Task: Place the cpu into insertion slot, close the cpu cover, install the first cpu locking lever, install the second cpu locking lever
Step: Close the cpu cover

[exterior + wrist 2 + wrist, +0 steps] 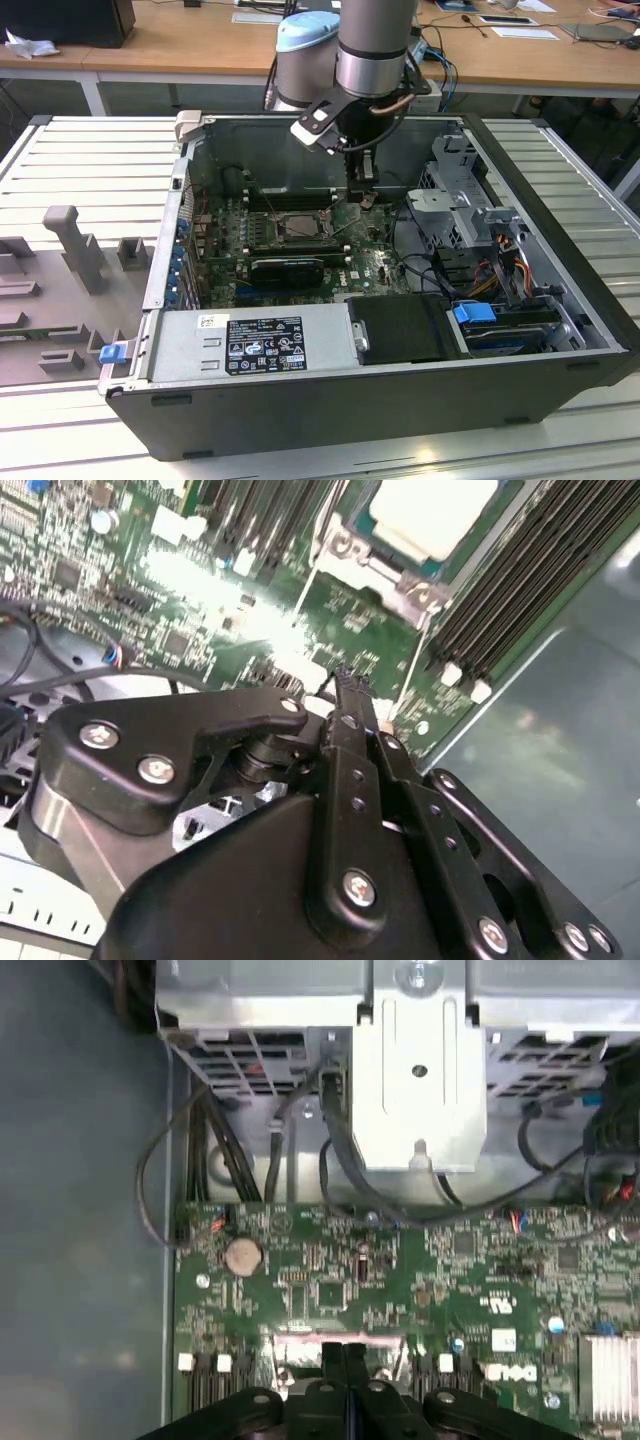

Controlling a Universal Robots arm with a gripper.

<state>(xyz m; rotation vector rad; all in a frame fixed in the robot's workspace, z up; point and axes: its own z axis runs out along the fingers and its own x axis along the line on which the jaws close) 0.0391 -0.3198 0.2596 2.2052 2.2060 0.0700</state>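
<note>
While one cpu (435, 510) sits in the insertion slot (395, 558), two fingers (350, 720) press together, gripping nothing

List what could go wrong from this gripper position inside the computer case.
1. The gripper, its fingers shut, hangs close over the green circuit board; dropping further could strike the small components under it.
2. Black cables loop along the board's edge beside the metal drive cage; a sideways swing might snag them.
3. The cpu lies pale face up just beyond the gripper; a careless pass over it might scrape or shift it.
</note>
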